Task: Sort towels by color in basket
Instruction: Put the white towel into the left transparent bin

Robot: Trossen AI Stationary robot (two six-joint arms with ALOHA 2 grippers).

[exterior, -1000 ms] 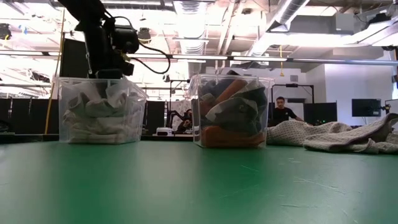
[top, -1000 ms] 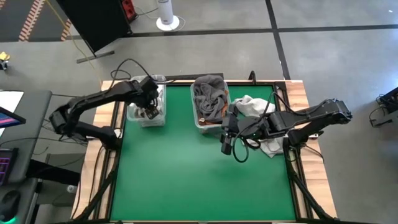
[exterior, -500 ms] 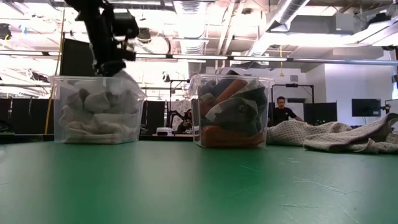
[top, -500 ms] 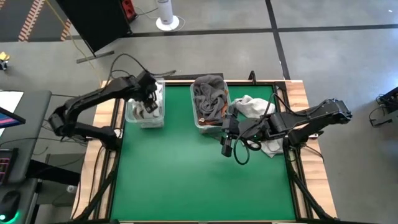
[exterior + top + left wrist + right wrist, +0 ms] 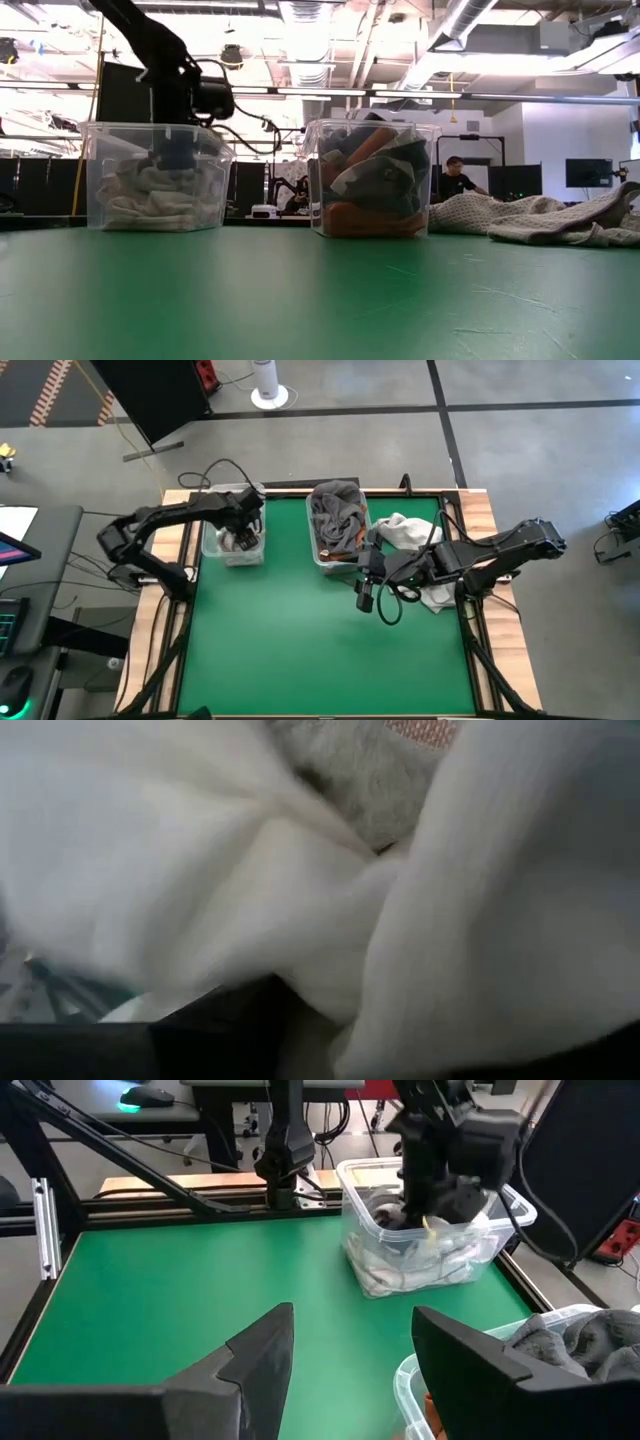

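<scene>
A clear bin (image 5: 233, 543) at the table's far left holds white and light grey towels (image 5: 150, 195). My left gripper (image 5: 243, 535) is down inside it among them; white cloth (image 5: 300, 880) fills its wrist view. A second clear bin (image 5: 335, 525) at the far middle holds dark grey and rust-orange towels (image 5: 372, 185). A loose pile of white and light towels (image 5: 408, 535) lies on the table at the far right. My right gripper (image 5: 364, 598) is open and empty, above the green table just nearer than the second bin.
The right arm (image 5: 480, 555) lies over the loose pile (image 5: 530, 220). The green table top (image 5: 300, 650) spreads toward the near edge. Wooden rails (image 5: 490, 510) run along the table's sides. A person (image 5: 455, 175) sits in the room far behind the table.
My left gripper rose above the left bin with white cloth showing at the bin's rim, then went down into the bin among the towels. The cloth now lies below the rim. My right arm has kept still.
</scene>
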